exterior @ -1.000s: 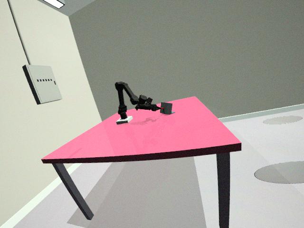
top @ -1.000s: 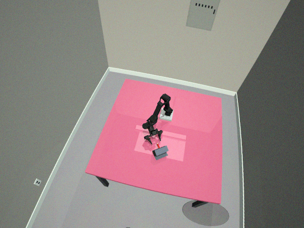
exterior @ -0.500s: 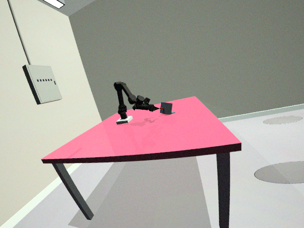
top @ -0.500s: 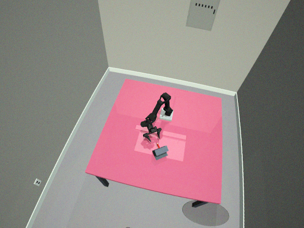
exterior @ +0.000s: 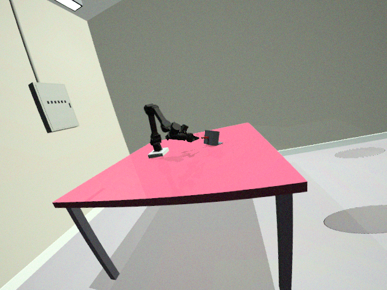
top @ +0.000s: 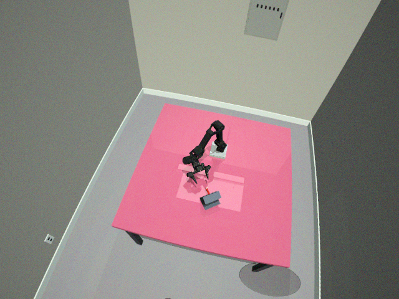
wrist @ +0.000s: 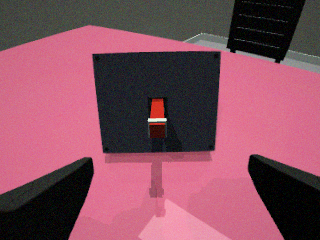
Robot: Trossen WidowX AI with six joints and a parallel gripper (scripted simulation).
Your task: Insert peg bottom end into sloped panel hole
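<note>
The red square-sided peg (top: 207, 190) (exterior: 205, 137) (wrist: 157, 109) has a pale band near its outer end. Its far end is inside the hole (wrist: 150, 101) of the dark grey sloped panel (top: 212, 197) (exterior: 213, 137) (wrist: 120, 90), and the rest sticks out of the face. Its sides look lined up with the hole; how deep it sits is hidden. My gripper (top: 201, 180) (exterior: 198, 138) (wrist: 171, 163) is wide open and empty, a short way back from the peg's outer end. In the wrist view the fingers stand far apart on either side, not touching the peg.
The pink table (top: 257, 225) (exterior: 218, 168) (wrist: 45, 105) carries the panel and the arm's white base (top: 217, 153) (exterior: 158, 153). A black slatted object (wrist: 267, 25) stands beyond the table in the wrist view. A grey wall box (top: 265, 22) (exterior: 57, 107) hangs behind the arm.
</note>
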